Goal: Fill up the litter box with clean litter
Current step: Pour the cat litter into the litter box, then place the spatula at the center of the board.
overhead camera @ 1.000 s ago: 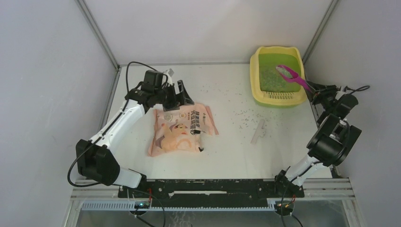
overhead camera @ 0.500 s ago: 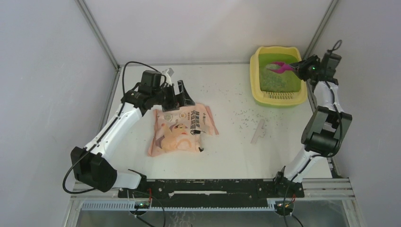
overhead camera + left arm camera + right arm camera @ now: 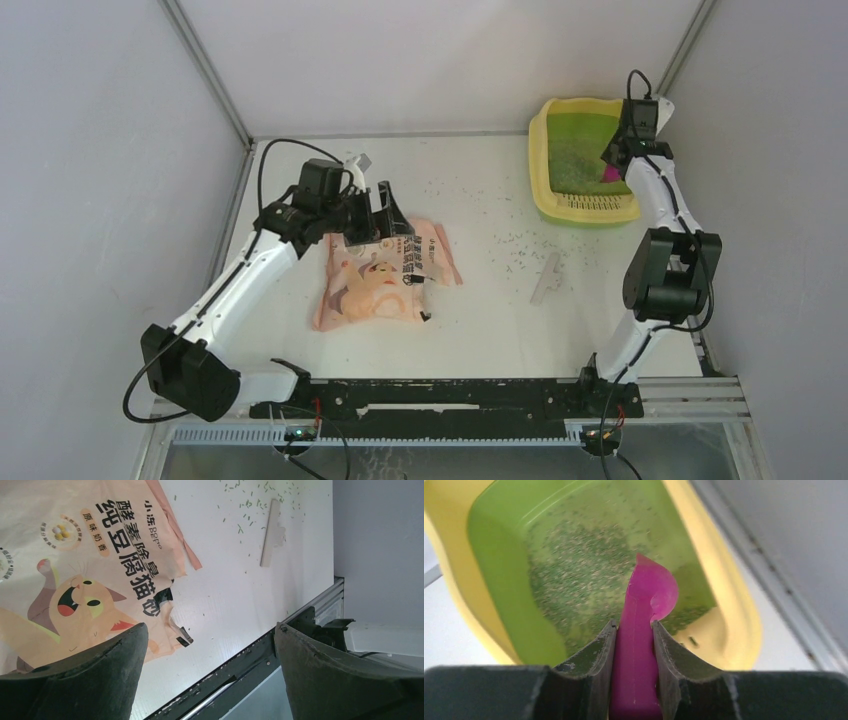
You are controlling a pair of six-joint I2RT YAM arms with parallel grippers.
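The litter box (image 3: 588, 207) sits at the far right corner of the table (image 3: 480, 330), with the litter (image 3: 568, 168) in its basin and the scoop (image 3: 644, 605) above the basin's right side. The bag (image 3: 380, 275) lies left of centre. A flat strip (image 3: 546, 278) lies to its right, nearer than the box, with stray granules (image 3: 510, 240) scattered between them.

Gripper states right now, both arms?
Left gripper: open, empty, above the bag.
Right gripper: closed on the magenta scoop, over the litter box.
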